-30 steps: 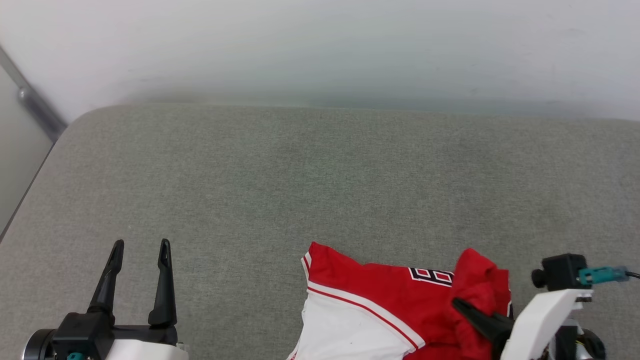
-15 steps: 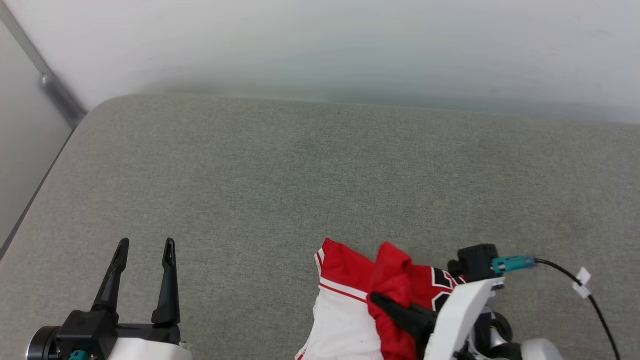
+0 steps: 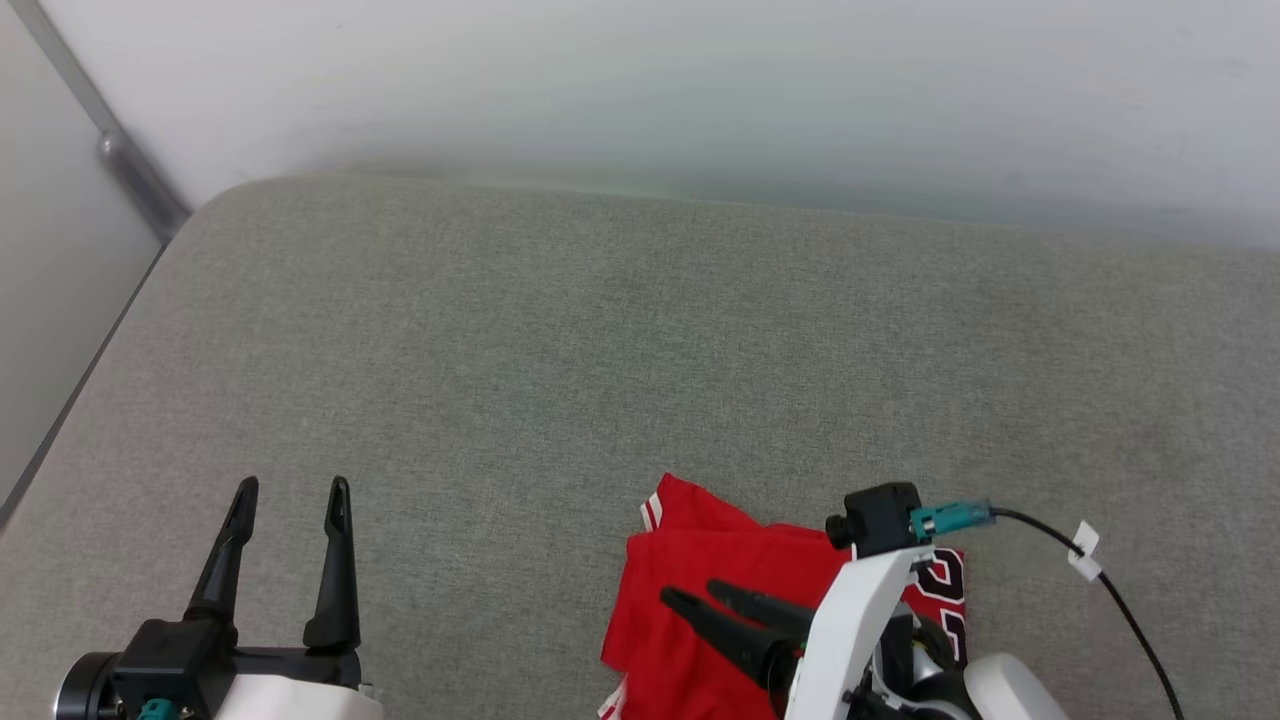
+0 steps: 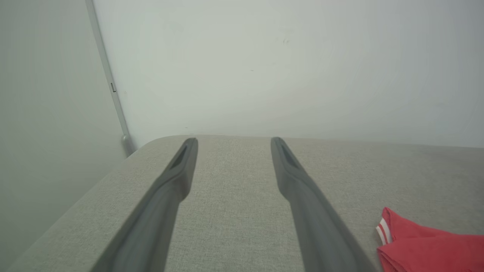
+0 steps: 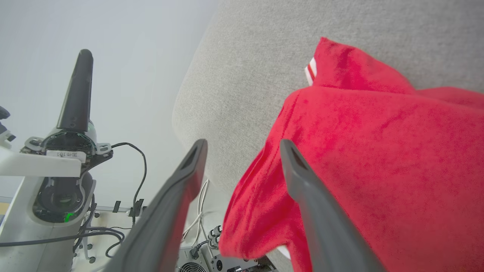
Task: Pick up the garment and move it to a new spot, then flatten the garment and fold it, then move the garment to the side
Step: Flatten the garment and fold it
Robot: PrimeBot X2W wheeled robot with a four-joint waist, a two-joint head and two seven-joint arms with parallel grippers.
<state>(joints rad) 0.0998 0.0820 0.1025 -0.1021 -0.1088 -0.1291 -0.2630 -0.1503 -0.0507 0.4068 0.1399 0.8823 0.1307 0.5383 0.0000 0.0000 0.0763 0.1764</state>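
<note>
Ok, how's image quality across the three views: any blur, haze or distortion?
Head view: even soft light, sharp, barely any shadow by the garment. Left wrist view: hazy and washed out, the left gripper's fingers look grey and soft. Right wrist view: wide-angle bend in the cushion edge, the right gripper's fingers soft up close, garment a vivid red.

My right forearm [image 3: 850, 630] covers much of the garment [image 3: 700, 590] in the head view, and the bottom edge cuts off the rest. A scrap of lettering [image 3: 948, 585] shows beside the wrist, too little for me to read. I can't tell whether the right gripper [image 3: 692, 591] has its fingers [image 5: 321, 211] touching the cloth beneath. The left wrist view crops the garment [image 4: 423, 241] at its lower right corner.
</note>
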